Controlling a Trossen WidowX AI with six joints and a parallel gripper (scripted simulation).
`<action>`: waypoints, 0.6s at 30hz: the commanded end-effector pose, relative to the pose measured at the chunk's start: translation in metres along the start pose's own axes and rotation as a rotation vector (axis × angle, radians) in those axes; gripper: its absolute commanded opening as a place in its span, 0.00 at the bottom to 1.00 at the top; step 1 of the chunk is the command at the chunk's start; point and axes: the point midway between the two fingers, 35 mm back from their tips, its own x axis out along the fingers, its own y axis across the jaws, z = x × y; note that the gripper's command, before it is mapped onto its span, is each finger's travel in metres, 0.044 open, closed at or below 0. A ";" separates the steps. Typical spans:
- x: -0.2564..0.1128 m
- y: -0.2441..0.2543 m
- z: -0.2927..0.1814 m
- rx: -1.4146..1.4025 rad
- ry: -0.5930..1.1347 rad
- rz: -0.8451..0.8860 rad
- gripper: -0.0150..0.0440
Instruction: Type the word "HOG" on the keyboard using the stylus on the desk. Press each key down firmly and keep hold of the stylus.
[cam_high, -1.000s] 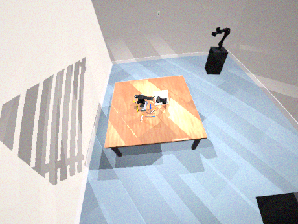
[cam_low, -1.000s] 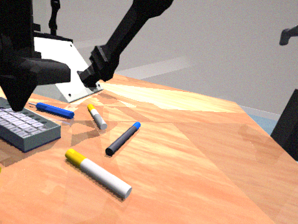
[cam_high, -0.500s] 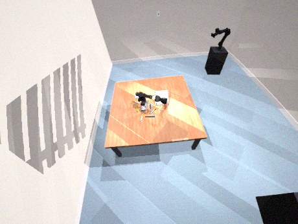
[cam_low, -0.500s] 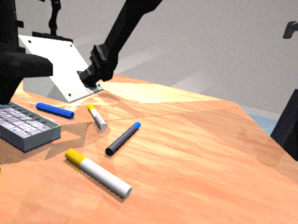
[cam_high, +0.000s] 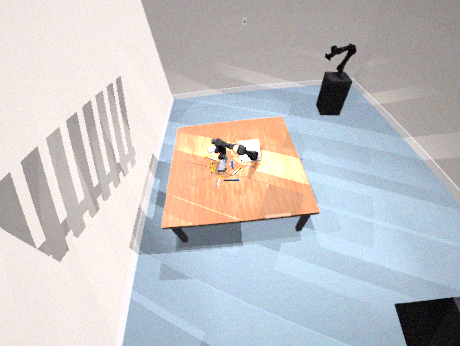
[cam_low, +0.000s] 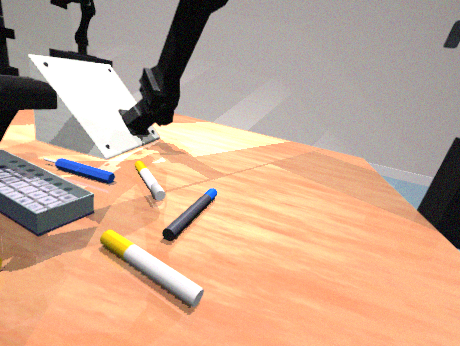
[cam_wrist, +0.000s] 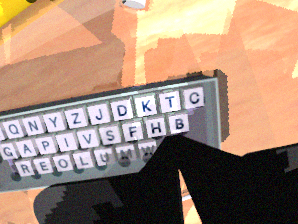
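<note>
The grey keyboard (cam_high: 222, 165) (cam_low: 65, 216) (cam_wrist: 205, 120) lies on the desk with pale lettered keys. In the wrist view the H key (cam_wrist: 156, 128) is near its right end, the O key (cam_wrist: 62, 164) is in the lowest row, and the G key (cam_wrist: 7, 151) is at the left. The blue stylus (cam_high: 232, 164) (cam_low: 85, 170) lies on the desk beside the keyboard, its thin pale tip at one end. My gripper (cam_wrist: 172, 142) is shut and empty, its black fingertips over the keyboard's right end beside the B key. The fingers hide part of the lowest key row.
A white slanted panel (cam_low: 85, 105) stands behind the stylus. Two yellow-and-white markers (cam_low: 150, 181) (cam_low: 160, 272) and a black marker with a blue end (cam_low: 190, 215) lie on the desk. A yellow object (cam_wrist: 12, 11) shows at the wrist view's upper left.
</note>
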 end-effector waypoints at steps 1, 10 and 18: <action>0.000 0.017 -0.020 0.000 0.002 -0.002 0.25; 0.000 0.022 -0.026 0.000 0.003 -0.001 0.25; 0.000 0.081 -0.025 0.000 0.002 0.000 0.25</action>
